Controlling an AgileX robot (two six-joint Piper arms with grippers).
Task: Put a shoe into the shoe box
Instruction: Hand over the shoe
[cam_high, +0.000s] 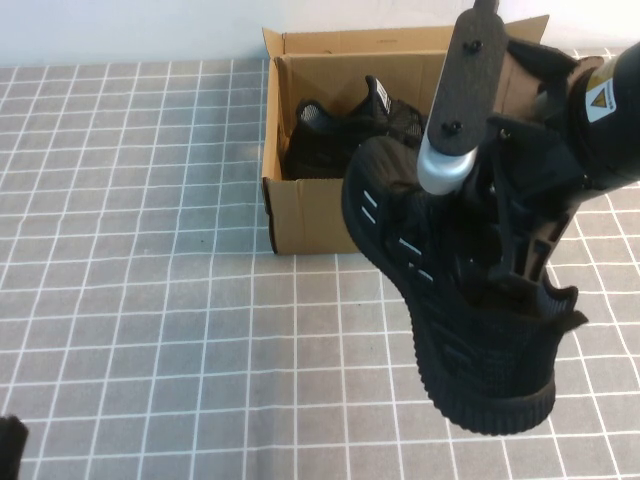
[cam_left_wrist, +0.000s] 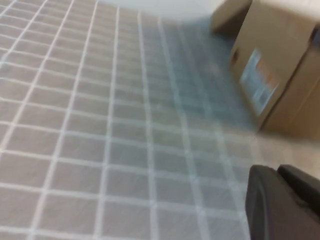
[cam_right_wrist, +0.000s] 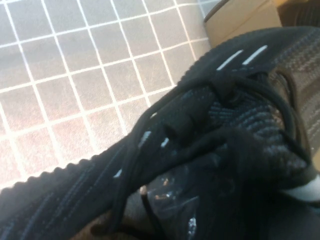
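Note:
My right gripper (cam_high: 505, 265) is shut on a black sneaker (cam_high: 470, 350) and holds it in the air, toe towards the brown shoe box (cam_high: 310, 215), heel towards me. In the right wrist view the sneaker (cam_right_wrist: 210, 125) fills the lower right half of the picture, laces and white dashes showing, and hides the jaws. A corner of the box (cam_right_wrist: 240, 22) shows beyond the toe. A second black sneaker (cam_high: 330, 140) lies inside the box. My left gripper (cam_high: 8, 440) is low at the near left corner, shut and empty, far from the box (cam_left_wrist: 280, 70).
The table is covered by a grey cloth with a white grid (cam_high: 150, 250). A white wall runs behind the box. The right arm's black link (cam_high: 470, 70) hangs over the box's right half.

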